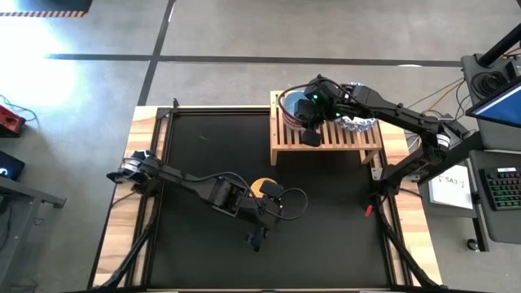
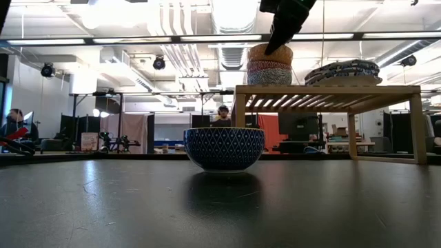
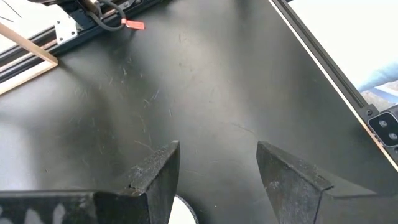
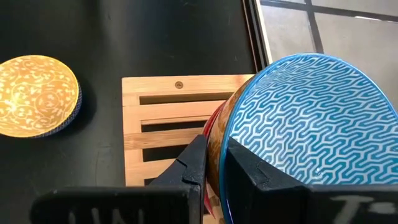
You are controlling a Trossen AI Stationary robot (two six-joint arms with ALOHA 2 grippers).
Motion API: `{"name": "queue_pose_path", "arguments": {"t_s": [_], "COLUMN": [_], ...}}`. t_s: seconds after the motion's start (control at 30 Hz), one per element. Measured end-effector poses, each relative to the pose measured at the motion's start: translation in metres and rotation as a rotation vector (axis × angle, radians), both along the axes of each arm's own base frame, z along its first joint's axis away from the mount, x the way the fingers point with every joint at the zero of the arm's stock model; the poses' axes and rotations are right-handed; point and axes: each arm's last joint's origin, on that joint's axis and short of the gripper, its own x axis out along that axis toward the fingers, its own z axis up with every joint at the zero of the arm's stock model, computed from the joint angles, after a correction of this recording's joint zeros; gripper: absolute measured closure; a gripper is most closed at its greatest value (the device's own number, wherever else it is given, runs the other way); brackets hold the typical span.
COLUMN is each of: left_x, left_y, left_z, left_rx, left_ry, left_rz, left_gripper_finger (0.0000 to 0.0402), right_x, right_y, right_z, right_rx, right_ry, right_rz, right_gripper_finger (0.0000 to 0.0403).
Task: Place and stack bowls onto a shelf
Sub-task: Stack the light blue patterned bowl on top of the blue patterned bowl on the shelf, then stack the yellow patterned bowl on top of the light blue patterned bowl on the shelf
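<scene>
In the high view's upper right, the right end effector (image 1: 307,114) hangs over the shelf (image 1: 326,134), its fingers closed on the rim of the light blue bowl (image 4: 311,118) topping a stack of small bowls (image 2: 269,67). A second stack (blue-rimmed) (image 2: 342,71) sits beside it. The left end effector (image 3: 217,180), fingers spread and empty, hovers over the black surface (image 1: 203,138) just beside the yellow-lined bowl (image 1: 260,186).

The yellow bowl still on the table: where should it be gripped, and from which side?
Grip the yellow bowl by its rim, coming straight down. It sits upright and open, so one finger can go inside the wall and one outside. The left end effector is open nearby.
</scene>
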Motion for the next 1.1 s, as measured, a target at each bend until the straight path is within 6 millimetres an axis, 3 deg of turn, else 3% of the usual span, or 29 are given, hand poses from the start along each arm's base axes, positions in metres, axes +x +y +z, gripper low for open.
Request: {"name": "queue_pose_path", "arguments": {"t_s": [0.23, 0.53, 0.7, 0.87, 1.1], "left_x": [0.000, 0.000, 0.000, 0.000, 0.000], "left_y": [0.000, 0.000, 0.000, 0.000, 0.000], "left_z": [-0.001, -0.002, -0.004, -0.004, -0.007], "left_rx": [0.002, -0.002, -0.017, -0.032, -0.039], "left_ry": [0.005, 0.008, 0.014, 0.018, 0.028], "left_rz": [0.000, 0.005, 0.023, 0.037, 0.047], "left_gripper_finger": [0.0205, 0.0205, 0.0205, 0.0205, 0.0205], "right_x": [0.000, -0.001, -0.005, -0.008, -0.009], "right_y": [0.000, -0.002, -0.004, -0.001, 0.006], "right_z": [0.000, 0.002, 0.015, 0.030, 0.033], "right_rx": [-0.002, -0.069, -0.156, -0.135, -0.006], "right_ry": [-0.002, 0.021, 0.017, -0.030, -0.064], "right_rz": [0.000, -0.048, -0.113, -0.104, -0.064], "right_gripper_finger": [0.0366, 0.0295, 0.0268, 0.0259, 0.0269]}}
